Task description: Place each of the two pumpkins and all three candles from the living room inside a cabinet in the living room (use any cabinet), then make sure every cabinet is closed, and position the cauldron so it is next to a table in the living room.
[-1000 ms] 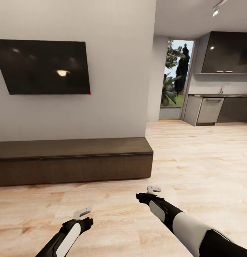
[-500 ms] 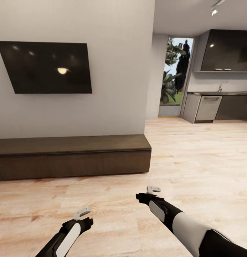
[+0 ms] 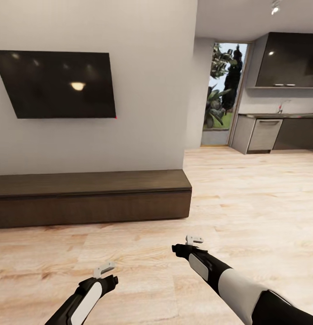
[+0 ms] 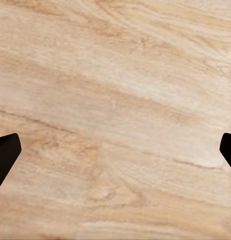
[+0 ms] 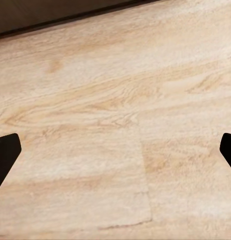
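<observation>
The cabinet (image 3: 91,198) stretches sideways ahead of both empty, wide-open grippers, drawers shut; the left gripper (image 3: 104,269) faces its middle, the right gripper (image 3: 193,240) its end.

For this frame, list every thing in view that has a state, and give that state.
cabinet: drawer fronts flush, closed, nothing on top.
television: on the wall, screen dark.
left gripper: open, empty, above the floor.
right gripper: open, empty, above the floor.
kitchen cupboards: doors closed.
doorway: garden plants showing beyond it.
</observation>
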